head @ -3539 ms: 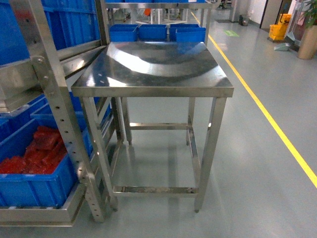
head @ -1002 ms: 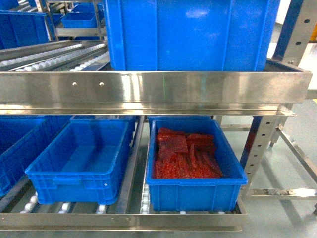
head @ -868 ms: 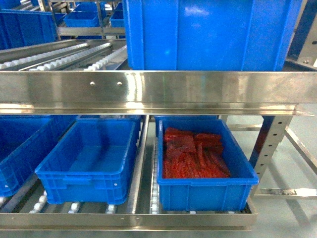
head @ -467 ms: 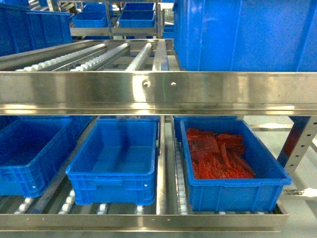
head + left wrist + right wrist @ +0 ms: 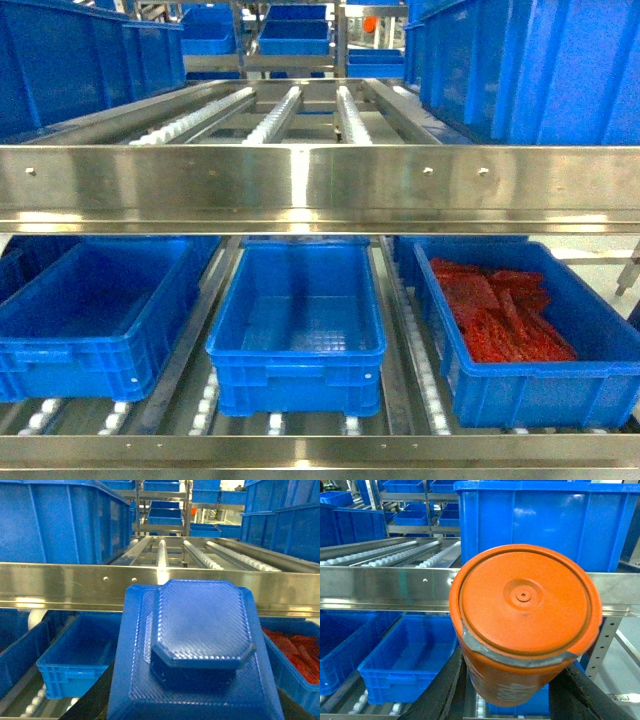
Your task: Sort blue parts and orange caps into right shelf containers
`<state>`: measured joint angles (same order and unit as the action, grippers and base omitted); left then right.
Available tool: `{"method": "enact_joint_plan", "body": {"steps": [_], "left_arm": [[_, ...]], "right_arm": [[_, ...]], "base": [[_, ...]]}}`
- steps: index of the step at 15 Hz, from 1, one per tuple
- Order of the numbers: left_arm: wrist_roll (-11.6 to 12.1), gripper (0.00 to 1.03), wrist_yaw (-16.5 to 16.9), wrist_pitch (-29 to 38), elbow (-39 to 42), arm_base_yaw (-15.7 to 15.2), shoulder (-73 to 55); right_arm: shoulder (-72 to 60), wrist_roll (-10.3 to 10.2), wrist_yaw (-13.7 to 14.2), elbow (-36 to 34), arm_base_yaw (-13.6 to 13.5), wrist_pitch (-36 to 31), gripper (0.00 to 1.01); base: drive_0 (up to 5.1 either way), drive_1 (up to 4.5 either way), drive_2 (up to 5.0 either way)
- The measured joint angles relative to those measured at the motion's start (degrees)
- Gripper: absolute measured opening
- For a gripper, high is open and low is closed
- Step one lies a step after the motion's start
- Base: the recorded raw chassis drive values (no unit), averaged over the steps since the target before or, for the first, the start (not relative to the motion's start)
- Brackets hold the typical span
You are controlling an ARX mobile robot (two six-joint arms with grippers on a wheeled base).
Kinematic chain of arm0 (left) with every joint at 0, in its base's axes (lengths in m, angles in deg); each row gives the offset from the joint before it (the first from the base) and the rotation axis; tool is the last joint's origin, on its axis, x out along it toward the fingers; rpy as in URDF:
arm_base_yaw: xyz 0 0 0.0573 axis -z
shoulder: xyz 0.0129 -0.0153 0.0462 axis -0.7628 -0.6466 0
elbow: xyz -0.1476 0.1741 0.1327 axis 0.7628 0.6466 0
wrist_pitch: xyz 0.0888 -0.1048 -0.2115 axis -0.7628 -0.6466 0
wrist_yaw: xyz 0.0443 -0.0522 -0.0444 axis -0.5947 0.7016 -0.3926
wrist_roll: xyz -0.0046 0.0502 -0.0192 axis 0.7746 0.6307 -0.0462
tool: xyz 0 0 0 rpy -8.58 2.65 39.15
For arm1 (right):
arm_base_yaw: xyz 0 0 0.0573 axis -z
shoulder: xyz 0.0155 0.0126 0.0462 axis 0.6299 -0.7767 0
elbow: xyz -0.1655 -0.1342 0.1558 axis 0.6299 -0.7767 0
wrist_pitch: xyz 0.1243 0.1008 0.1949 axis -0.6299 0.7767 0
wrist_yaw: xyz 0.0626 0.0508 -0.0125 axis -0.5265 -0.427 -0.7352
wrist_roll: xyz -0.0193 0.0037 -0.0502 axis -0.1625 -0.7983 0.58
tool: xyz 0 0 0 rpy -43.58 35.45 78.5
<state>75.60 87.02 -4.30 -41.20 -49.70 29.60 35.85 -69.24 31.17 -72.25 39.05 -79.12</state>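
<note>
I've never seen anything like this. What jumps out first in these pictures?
Up close in the right wrist view, a big orange cap fills the frame, held between dark gripper fingers. The left wrist view is likewise filled by a textured blue part. From the head view, a shiny steel shelf carries bright blue crates below, the right-hand crate piled with red pieces and the middle crate empty.
</note>
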Motion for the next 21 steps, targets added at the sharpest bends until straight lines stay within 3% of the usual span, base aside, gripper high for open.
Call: {"method": "enact_joint_plan", "body": {"steps": [21], "left_arm": [[0.02, 0.43, -0.11, 0.07, 0.0, 0.02, 0.0]], "right_arm": [[0.0, 0.0, -0.24, 0.0, 0.0, -0.02, 0.4]], "base": [[-5.0, 2.49, 2.5]]}}
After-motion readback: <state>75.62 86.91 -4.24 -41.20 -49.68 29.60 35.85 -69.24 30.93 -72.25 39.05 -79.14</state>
